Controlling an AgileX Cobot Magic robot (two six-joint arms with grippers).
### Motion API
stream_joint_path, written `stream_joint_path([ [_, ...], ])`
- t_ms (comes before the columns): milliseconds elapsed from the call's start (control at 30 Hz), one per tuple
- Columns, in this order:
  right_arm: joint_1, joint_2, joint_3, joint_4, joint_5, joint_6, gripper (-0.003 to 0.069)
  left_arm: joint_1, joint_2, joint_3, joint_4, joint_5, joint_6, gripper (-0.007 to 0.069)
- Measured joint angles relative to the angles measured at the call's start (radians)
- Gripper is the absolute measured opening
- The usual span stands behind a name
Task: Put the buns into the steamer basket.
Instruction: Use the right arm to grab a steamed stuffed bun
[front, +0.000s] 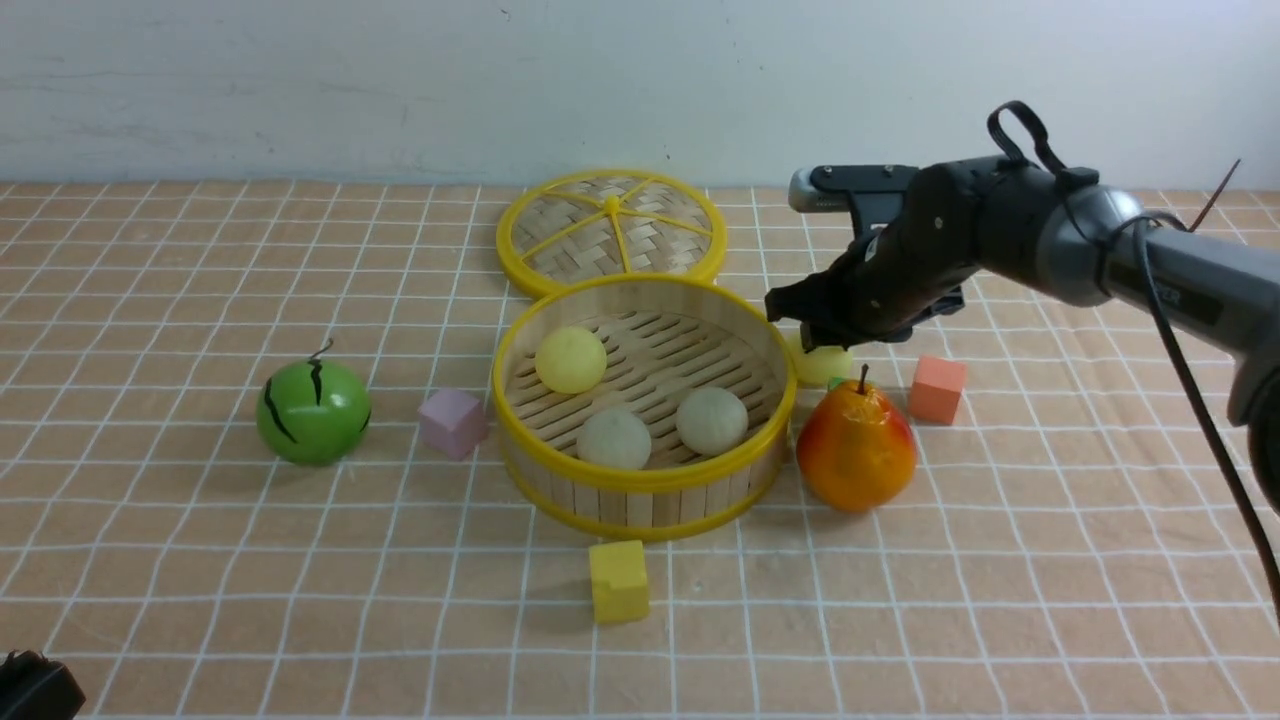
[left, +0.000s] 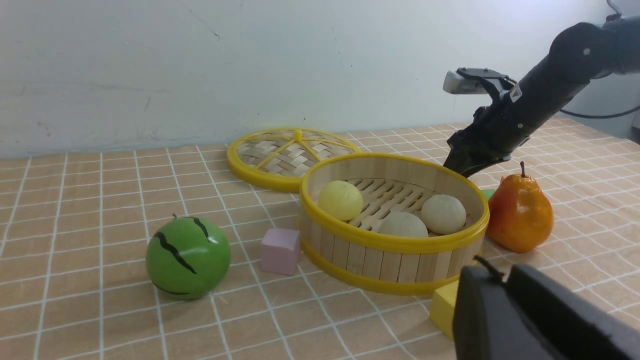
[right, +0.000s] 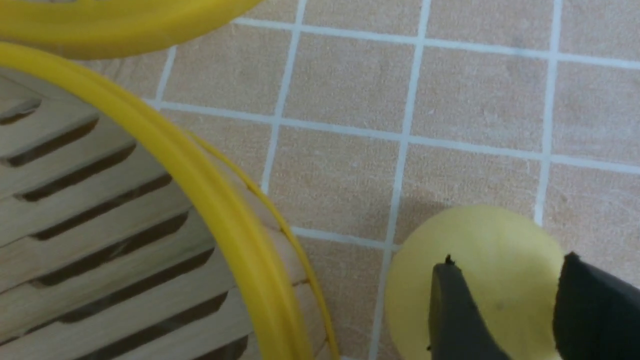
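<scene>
The steamer basket (front: 640, 478) (left: 395, 243) stands mid-table. It holds three buns: a pale yellow one (front: 570, 360) (left: 341, 200) and two off-white ones (front: 614, 438) (front: 712, 420). A second pale yellow bun (front: 822, 365) (right: 480, 235) lies on the cloth just right of the basket rim (right: 220, 200), behind the pear. My right gripper (front: 822, 345) (right: 507, 262) is down over this bun, its two fingers closed against the bun's sides. My left gripper (left: 502, 272) is raised at the near left, jaws together and empty.
An orange pear (front: 856, 448) sits right of the basket, close to the right gripper. The woven lid (front: 611, 232) lies behind the basket. A green watermelon ball (front: 313, 412) and pink cube (front: 452, 422) are on the left, a yellow cube (front: 619, 580) in front, an orange cube (front: 937, 389) right.
</scene>
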Motion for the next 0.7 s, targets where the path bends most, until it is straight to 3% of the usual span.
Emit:
stream_joint_path([
  [167, 0.000, 0.006, -0.005, 0.006, -0.014, 0.002, 0.0280, 0.000, 0.000, 0.000, 0.000, 0.000, 0.000, 0.0064],
  [267, 0.000, 0.006, -0.005, 0.006, -0.024, 0.002, 0.0232, 0.000, 0.000, 0.000, 0.000, 0.000, 0.000, 0.0068],
  [467, 0.000, 0.007, -0.005, -0.048, -0.029, 0.002, 0.0004, 0.000, 0.000, 0.000, 0.000, 0.000, 0.000, 0.0074],
  [700, 0.000, -0.064, -0.004, -0.106, 0.040, -0.008, -0.0001, 0.000, 0.000, 0.000, 0.000, 0.000, 0.000, 0.0082],
])
